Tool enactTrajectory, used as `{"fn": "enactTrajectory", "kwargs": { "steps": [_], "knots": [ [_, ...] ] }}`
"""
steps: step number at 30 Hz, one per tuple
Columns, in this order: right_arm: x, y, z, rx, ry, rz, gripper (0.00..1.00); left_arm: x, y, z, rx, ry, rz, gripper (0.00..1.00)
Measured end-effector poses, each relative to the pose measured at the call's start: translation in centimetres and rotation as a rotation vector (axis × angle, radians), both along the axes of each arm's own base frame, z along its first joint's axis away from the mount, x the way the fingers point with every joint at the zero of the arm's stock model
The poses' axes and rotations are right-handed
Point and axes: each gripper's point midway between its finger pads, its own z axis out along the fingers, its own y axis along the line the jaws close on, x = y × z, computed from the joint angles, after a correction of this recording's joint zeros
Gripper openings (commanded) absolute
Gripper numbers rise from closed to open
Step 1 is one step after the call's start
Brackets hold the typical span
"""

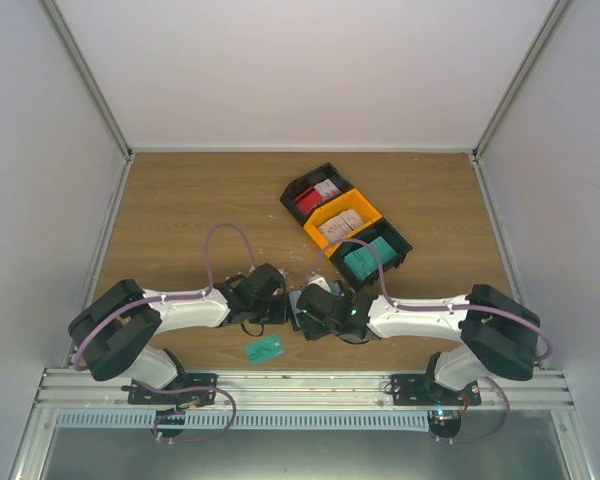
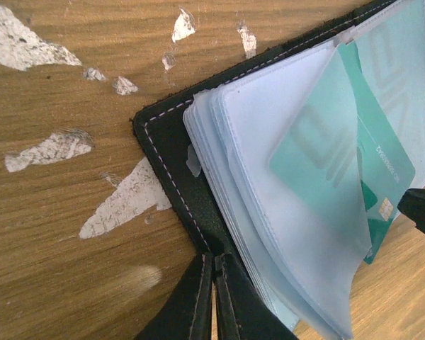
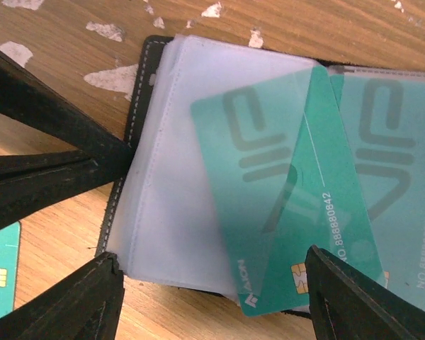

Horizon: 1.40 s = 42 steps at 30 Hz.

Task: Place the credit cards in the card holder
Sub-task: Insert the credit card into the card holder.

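Note:
The card holder (image 2: 171,152) is a black wallet lying open on the wood, its clear sleeves (image 3: 177,163) fanned out. A teal credit card (image 3: 319,212) sits tilted and partly inside a sleeve, its chip corner sticking out; it also shows in the left wrist view (image 2: 382,177). A second teal card (image 3: 404,170) lies in the sleeve to its right. My left gripper (image 2: 214,297) is shut on the wallet's edge. My right gripper (image 3: 212,297) is open, its fingers either side of the wallet's near edge. Another teal card (image 1: 265,348) lies loose on the table.
Three bins stand in a row at the back right: a black one (image 1: 313,192) with red-and-white cards, a yellow one (image 1: 342,218) with whitish cards, a black one (image 1: 372,253) with teal cards. White scuffs (image 2: 124,202) mark the wood. Both arms meet at the table's near middle.

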Motion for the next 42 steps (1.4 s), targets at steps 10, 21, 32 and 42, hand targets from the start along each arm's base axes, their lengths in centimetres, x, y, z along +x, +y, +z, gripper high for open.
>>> {"fn": "enactTrajectory", "kwargs": {
  "steps": [10, 21, 32, 42],
  "knots": [
    [0.7, -1.7, 1.2, 0.085, 0.015, -0.083, 0.61, -0.3, 0.1, 0.5, -0.009, 0.001, -0.004, 0.07],
    [2.4, -4.4, 0.2, 0.09, 0.048, -0.228, 0.5, -0.1, 0.0, 3.3, -0.075, -0.058, 0.001, 0.1],
    [2.7, -5.4, -1.1, 0.1, 0.089, -0.277, 0.39, -1.1, -1.8, 2.5, -0.127, -0.019, -0.064, 0.09],
    [2.0, -4.1, -1.1, 0.173, 0.136, -0.236, 0.28, -1.8, -2.0, 0.2, -0.077, 0.04, -0.06, 0.05]
  ]
}}
